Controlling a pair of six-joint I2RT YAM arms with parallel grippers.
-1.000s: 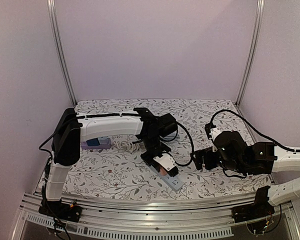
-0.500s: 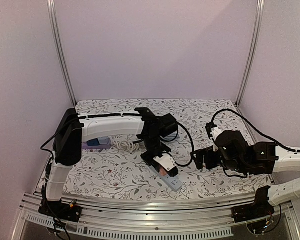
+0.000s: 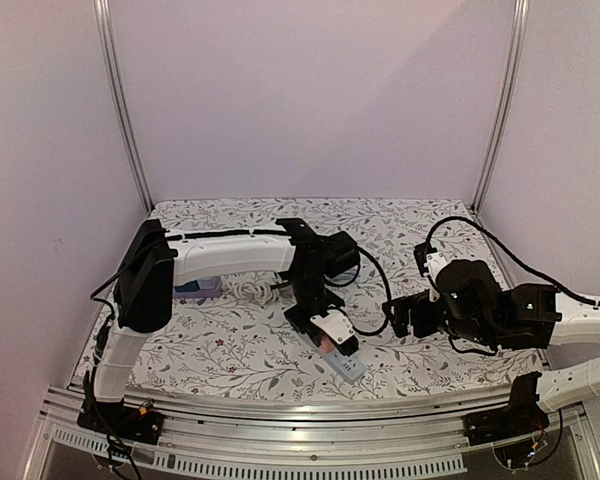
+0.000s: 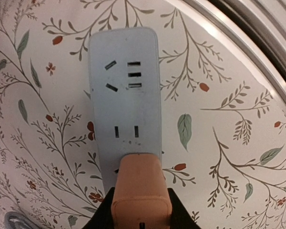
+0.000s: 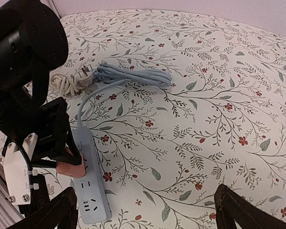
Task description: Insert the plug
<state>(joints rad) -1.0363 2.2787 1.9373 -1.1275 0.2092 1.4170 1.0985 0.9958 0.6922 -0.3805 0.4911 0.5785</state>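
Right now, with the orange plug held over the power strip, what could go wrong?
Nothing steadies the power strip: the open right end effector is apart from it, so a push may slide it. The plug in the left end effector hides its pins, so they may miss the slots.

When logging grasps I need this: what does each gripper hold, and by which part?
The left gripper is shut on the orange plastic plug, pinching its two sides. The right gripper, open, holds nothing.

We are looking at plain pale lilac walls (image 3: 310, 90) closing in a white floral-patterned cloth (image 3: 230, 345), with slim metal posts (image 3: 126, 110) rising at both back corners.
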